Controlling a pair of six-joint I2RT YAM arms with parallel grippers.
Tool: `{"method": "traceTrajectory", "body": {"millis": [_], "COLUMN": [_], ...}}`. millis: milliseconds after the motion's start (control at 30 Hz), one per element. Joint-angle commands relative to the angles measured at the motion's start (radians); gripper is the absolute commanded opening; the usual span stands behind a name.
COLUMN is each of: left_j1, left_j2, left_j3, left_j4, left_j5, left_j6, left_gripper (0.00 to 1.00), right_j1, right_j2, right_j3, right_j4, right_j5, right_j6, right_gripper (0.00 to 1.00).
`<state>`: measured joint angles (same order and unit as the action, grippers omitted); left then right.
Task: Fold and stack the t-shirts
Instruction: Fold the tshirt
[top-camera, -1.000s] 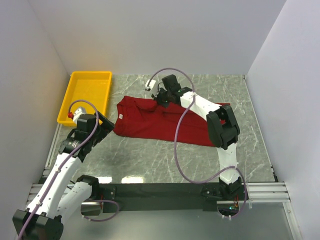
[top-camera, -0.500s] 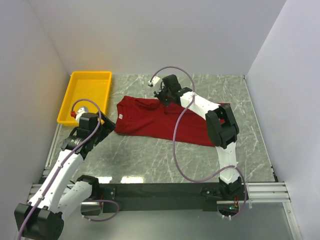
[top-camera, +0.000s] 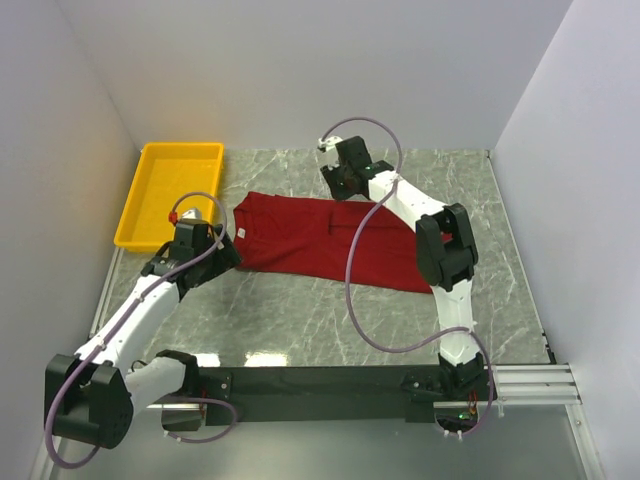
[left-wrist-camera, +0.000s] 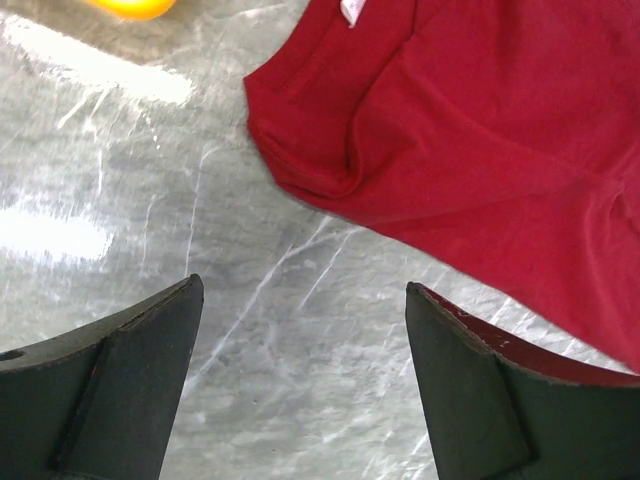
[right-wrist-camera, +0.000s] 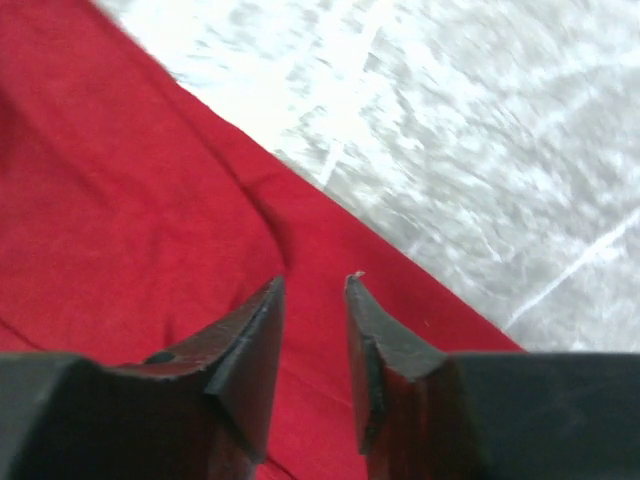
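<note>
Red t-shirt (top-camera: 300, 240) lies on grey marbled table (top-camera: 300, 320) between white walls (top-camera: 300, 70).

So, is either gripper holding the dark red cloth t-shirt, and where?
Nothing held: left gripper open beside the t-shirt, right gripper parted above its far edge.

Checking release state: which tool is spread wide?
The left tool: fingers far apart, over the table beside the t-shirt. The right tool is only narrowly parted above it.

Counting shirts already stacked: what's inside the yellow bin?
The yellow bin shows only its bare floor, no garment. The left arm's wrist hides its near right corner.
</note>
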<state>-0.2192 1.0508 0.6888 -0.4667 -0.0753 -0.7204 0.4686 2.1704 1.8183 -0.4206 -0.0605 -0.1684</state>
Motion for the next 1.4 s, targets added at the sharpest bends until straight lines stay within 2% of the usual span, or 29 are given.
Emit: {"method": "traceTrajectory", "body": {"millis": [0, 67, 100, 167, 233, 333, 533, 667, 767, 900, 1133, 1367], "left_j1": [0.004, 0.004, 0.004, 0.004, 0.004, 0.004, 0.004, 0.001, 0.001, -0.019, -0.1, -0.124], "left_j2": [0.012, 0.032, 0.041, 0.072, 0.11, 0.173, 0.328, 0.412, 0.485, 0.569, 0.629, 0.678], "left_j3": [0.047, 0.054, 0.063, 0.075, 0.089, 0.112, 0.163, 0.237, 0.287, 0.359, 0.397, 0.419], "left_j4": [0.071, 0.077, 0.077, 0.076, 0.082, 0.112, 0.191, 0.198, 0.168, 0.085, 0.004, -0.032], "left_j5": [0.034, 0.038, 0.039, 0.04, 0.039, 0.068, 0.161, 0.148, 0.132, 0.106, -0.02, -0.141], "left_j6": [0.084, 0.113, 0.124, 0.156, 0.188, 0.223, 0.263, 0.305, 0.355, 0.427, 0.478, 0.473], "left_gripper": [0.87, 0.86, 0.85, 0.82, 0.79, 0.72, 0.63, 0.62, 0.58, 0.5, 0.47, 0.47], "right_j1": [-0.021, -0.034, -0.041, -0.062, -0.076, -0.093, -0.162, -0.231, -0.278, -0.332, -0.407, -0.452], "right_j2": [-0.014, -0.027, -0.05, -0.093, -0.139, -0.259, -0.457, -0.573, -0.642, -0.696, -0.733, -0.745], "right_j3": [0.012, -0.002, -0.022, -0.045, -0.089, -0.224, -0.448, -0.569, -0.635, -0.691, -0.731, -0.755], "right_j4": [-0.052, -0.056, -0.063, -0.101, -0.145, -0.139, -0.138, -0.156, -0.175, -0.184, -0.19, -0.204], "right_j5": [0.007, -0.022, -0.085, -0.212, -0.411, -0.49, -0.505, -0.525, -0.523, -0.522, -0.53, -0.529], "right_j6": [0.086, 0.093, 0.087, 0.005, -0.133, -0.232, -0.283, -0.293, -0.307, -0.316, -0.312, -0.321], "right_gripper": [0.4, 0.4, 0.4, 0.4, 0.4, 0.42, 0.42, 0.42, 0.42, 0.41, 0.41, 0.41]}}
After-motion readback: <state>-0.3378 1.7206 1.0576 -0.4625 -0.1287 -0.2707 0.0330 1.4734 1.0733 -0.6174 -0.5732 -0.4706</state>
